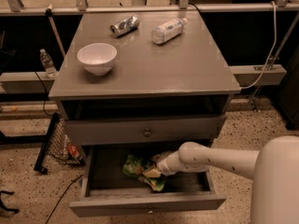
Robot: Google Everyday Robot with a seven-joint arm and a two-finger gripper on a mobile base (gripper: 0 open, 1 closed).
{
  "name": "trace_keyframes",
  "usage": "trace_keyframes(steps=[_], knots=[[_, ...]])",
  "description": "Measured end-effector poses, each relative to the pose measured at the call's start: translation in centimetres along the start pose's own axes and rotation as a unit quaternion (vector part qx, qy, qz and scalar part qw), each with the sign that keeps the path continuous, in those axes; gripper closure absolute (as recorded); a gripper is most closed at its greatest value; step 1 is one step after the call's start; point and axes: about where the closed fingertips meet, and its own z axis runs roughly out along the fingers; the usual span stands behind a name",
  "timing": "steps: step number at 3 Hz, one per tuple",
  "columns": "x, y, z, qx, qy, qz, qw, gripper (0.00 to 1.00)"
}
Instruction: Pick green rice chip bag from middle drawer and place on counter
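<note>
The green rice chip bag [138,168] lies crumpled inside the open middle drawer [145,202], left of centre. My white arm reaches in from the right, and my gripper [156,173] is down at the bag's right end, touching it. The gripper's tip is partly hidden against the bag. The counter [154,64] is the grey top of the cabinet above. The drawer above [147,132], with its round knob, is closed.
On the counter stand a white bowl [97,57] at the left, a crushed can [124,26] and a clear plastic bottle [168,30] at the back. A water bottle [47,62] and a black stand [46,143] are to the cabinet's left. My body [275,181] is at the right.
</note>
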Motion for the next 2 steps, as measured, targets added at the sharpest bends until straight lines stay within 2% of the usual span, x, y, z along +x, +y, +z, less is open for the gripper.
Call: trace_keyframes(steps=[1,2], knots=[[0.00,0.00,0.00,0.000,0.000,0.000,1.0000,1.00],[-0.01,0.00,-0.01,0.000,0.000,0.000,1.0000,0.81]])
